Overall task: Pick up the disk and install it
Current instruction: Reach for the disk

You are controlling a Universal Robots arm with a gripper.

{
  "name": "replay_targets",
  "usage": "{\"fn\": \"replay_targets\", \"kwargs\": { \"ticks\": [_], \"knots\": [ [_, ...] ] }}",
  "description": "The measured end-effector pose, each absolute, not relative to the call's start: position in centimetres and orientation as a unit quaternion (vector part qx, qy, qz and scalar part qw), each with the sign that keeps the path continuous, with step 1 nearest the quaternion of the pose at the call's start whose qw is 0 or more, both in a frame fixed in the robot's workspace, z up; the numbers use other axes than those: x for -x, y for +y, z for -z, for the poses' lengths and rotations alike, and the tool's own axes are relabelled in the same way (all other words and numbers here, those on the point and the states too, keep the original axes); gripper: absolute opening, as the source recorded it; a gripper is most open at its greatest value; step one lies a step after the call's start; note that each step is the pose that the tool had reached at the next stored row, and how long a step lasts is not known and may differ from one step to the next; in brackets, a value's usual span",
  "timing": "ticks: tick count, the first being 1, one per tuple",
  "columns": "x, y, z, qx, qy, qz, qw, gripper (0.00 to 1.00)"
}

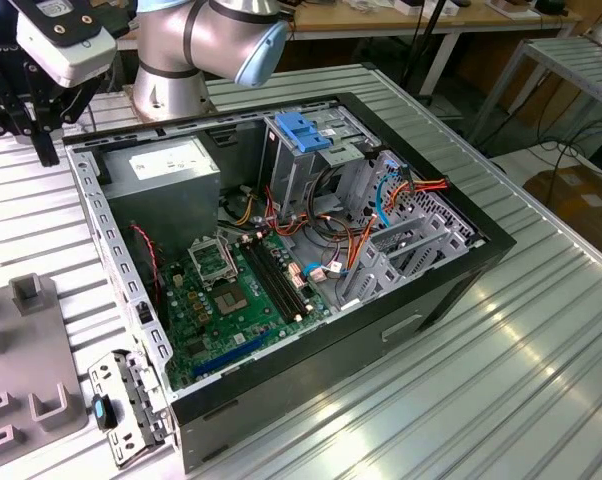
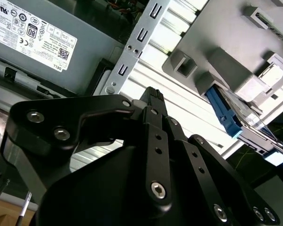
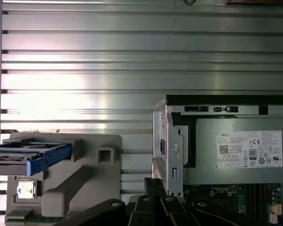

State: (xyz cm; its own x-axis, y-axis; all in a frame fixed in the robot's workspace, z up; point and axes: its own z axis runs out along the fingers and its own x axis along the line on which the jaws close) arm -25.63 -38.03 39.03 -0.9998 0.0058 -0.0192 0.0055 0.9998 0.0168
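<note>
The disk (image 3: 28,157) stands upright in a grey holder (image 3: 85,183); it is a thin silver drive with a bright blue bracket around it. In the second wrist view the blue bracket of the disk (image 2: 224,117) sticks out from the same grey holder (image 2: 216,52). My gripper (image 3: 153,184) hangs above the ribbed table between the holder and the computer case, apart from the disk. Its black fingers (image 2: 153,96) meet at one tip and hold nothing. In the exterior view the gripper (image 1: 36,125) is at the far left, beside the case's back corner.
The open computer case (image 1: 461,260) sits mid-table with a grey power supply (image 1: 171,165), a motherboard (image 1: 231,290), loose cables and a drive cage with a blue top (image 1: 306,130). A metal bracket with a small blue tab (image 1: 106,410) lies by the case's near corner.
</note>
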Motion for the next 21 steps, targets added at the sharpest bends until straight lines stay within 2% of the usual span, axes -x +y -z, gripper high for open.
{"fn": "replay_targets", "kwargs": {
  "ticks": [21],
  "knots": [
    [28.6,-37.9,-39.0,-0.003,1.000,-0.008,0.010,0.11]
  ]
}}
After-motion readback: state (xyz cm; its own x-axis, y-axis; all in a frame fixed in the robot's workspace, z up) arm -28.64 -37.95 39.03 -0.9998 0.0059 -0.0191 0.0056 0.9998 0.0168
